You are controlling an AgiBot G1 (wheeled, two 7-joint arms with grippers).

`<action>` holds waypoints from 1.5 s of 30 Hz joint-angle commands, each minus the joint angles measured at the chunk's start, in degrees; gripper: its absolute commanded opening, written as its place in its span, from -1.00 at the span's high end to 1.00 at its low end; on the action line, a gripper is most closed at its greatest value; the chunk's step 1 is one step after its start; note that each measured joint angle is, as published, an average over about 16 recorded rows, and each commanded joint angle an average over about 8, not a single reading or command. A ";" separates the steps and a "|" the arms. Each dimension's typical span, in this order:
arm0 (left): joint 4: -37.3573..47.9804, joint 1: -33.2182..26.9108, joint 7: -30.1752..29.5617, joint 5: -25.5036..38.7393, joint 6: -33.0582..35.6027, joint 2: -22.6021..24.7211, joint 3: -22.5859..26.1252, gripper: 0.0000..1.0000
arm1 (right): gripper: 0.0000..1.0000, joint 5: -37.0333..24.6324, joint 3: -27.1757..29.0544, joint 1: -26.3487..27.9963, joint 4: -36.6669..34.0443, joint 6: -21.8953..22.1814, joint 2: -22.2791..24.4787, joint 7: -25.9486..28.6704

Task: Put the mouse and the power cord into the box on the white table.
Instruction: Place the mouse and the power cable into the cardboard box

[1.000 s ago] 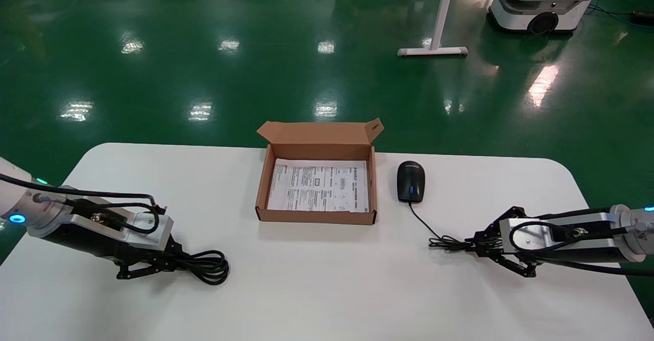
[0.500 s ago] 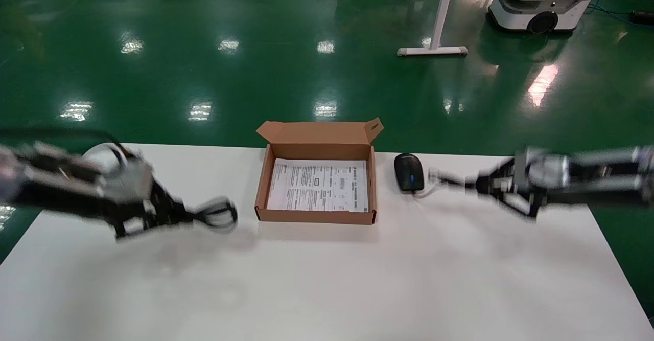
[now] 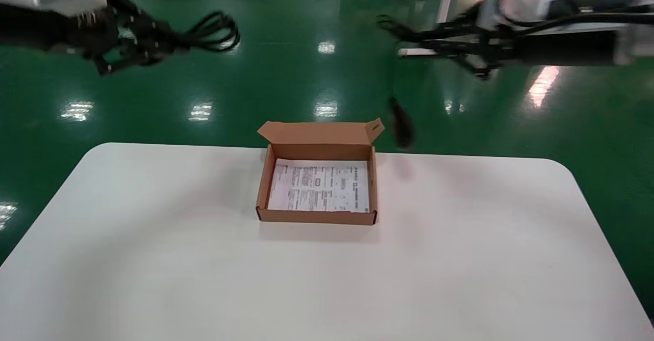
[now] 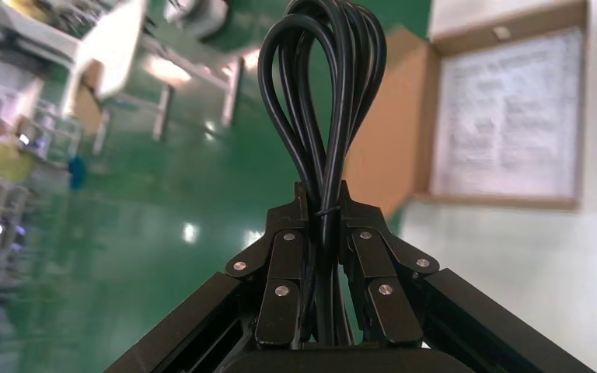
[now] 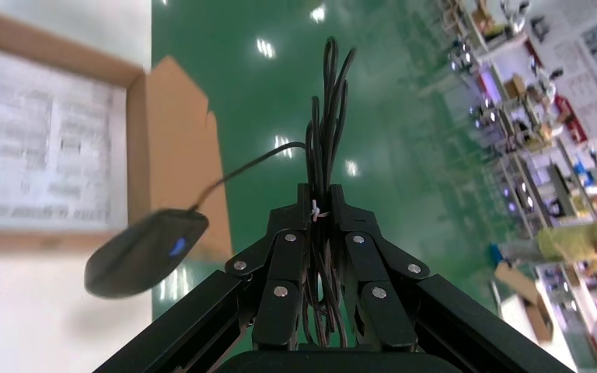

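The left tool (image 3: 134,49) is clamped tight on the power cord (image 3: 214,30), whose loops stick out past its tips, raised high and off to one side of the box (image 3: 318,186). The right tool (image 3: 462,47) is likewise closed, but on the mouse's bundled wire, so the mouse (image 3: 401,122) dangles free below and ahead of it, hanging by the box's lid flap.

The risk I see lies with the mouse: held only by its thin wire, it can swing as the arm travels, strike the box wall or flap, nudge the light box across the worktop (image 3: 153,259), or land outside it. The wire could also slip through the pinch. The cord's loops may catch the box rim if lowered off-centre.

The right wrist view shows the wire bundle pinned between the pads (image 5: 280,268) and the mouse's blue wheel; the head view shows only a dark streak. The left wrist view confirms the cord's pinch (image 4: 322,225).
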 commanded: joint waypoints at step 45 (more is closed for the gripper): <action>9.56 -1.92 2.70 1.40 2.66 3.75 1.28 1.00 | 1.00 -0.47 -1.27 -5.82 -7.24 -3.88 -11.27 -5.94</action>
